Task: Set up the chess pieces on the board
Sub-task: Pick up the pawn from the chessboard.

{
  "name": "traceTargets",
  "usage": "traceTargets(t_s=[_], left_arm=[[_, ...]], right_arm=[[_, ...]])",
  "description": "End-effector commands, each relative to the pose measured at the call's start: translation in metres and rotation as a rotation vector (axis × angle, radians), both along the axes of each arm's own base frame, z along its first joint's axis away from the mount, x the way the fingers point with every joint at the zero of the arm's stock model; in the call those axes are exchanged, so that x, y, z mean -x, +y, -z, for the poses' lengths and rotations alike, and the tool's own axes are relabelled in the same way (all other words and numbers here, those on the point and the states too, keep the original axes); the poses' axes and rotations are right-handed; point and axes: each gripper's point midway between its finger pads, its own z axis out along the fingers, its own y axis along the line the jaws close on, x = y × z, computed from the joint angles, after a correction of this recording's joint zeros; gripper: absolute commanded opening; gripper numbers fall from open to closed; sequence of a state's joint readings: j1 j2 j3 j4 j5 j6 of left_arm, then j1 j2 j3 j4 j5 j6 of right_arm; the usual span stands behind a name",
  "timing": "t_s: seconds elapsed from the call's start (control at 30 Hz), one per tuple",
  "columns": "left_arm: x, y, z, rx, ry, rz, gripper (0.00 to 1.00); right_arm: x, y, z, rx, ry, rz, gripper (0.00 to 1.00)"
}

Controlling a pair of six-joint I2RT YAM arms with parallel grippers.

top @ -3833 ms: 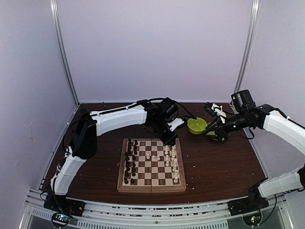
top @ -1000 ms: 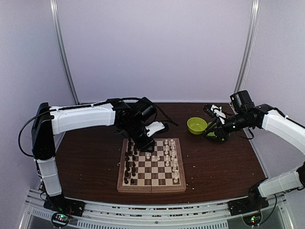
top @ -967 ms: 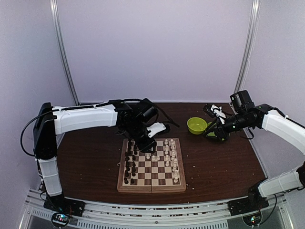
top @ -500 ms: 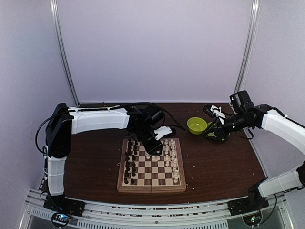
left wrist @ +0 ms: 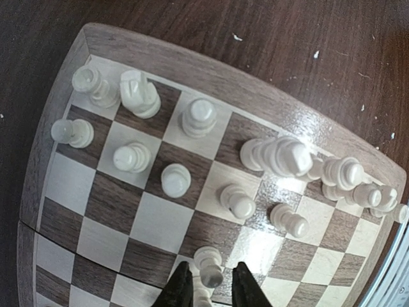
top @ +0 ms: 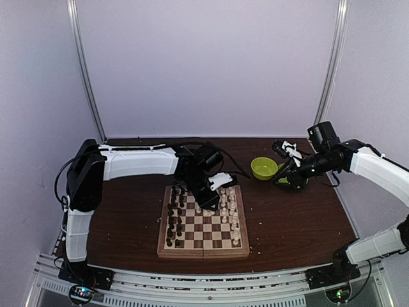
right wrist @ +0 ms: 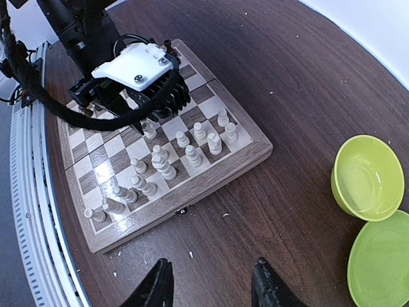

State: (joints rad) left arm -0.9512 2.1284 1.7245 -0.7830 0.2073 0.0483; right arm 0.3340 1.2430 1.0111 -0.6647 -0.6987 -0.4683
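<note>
**A:** What is the left gripper (left wrist: 211, 281) doing?

**B:** It is hanging low over the board (left wrist: 255, 102). Its two dark fingers (left wrist: 177, 295) are standing narrowly apart, and one white piece (left wrist: 208, 262) is standing upright between them. I cannot tell whether the pads are pressing it or only bracketing it.

**A:** Where are the other chessmen sitting?

**B:** Most of the remaining white pieces (left wrist: 192, 118) are standing ahead of the fingertips, crowding the squares along the board's far border. The dark pieces (top: 174, 214) are lining the opposite side, behind the fingers, and are showing only from above.

**A:** And the right gripper (right wrist: 211, 263)?

**B:** It is hovering above the brown table (right wrist: 307, 83), well apart from the board. Its fingers are spreading wide and holding nothing. The board is lying ahead of them and to their left. A green bowl (right wrist: 367, 176) is sitting ahead and to their right. A green plate (right wrist: 383, 262) is lying just beside the bowl, out past the right finger.
</note>
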Motion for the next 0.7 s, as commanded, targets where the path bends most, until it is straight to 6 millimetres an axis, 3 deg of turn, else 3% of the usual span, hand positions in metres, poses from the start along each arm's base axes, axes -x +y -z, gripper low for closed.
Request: traceTargets(t_s=[0.0, 0.23, 0.67], left_arm=[[0.000, -0.010, -0.002, 0.023, 0.003, 0.020, 0.23], [0.001, -0.010, 0.004, 0.012, 0.014, 0.020, 0.22], [0.004, -0.009, 0.007, 0.001, 0.041, 0.025, 0.06]], right_arm=[[-0.005, -0.001, -0.007, 0.001, -0.021, 0.004, 0.42], [-0.005, -0.001, -0.007, 0.001, -0.019, 0.006, 0.42], [-0.005, -0.001, -0.007, 0.002, -0.020, 0.002, 0.41]])
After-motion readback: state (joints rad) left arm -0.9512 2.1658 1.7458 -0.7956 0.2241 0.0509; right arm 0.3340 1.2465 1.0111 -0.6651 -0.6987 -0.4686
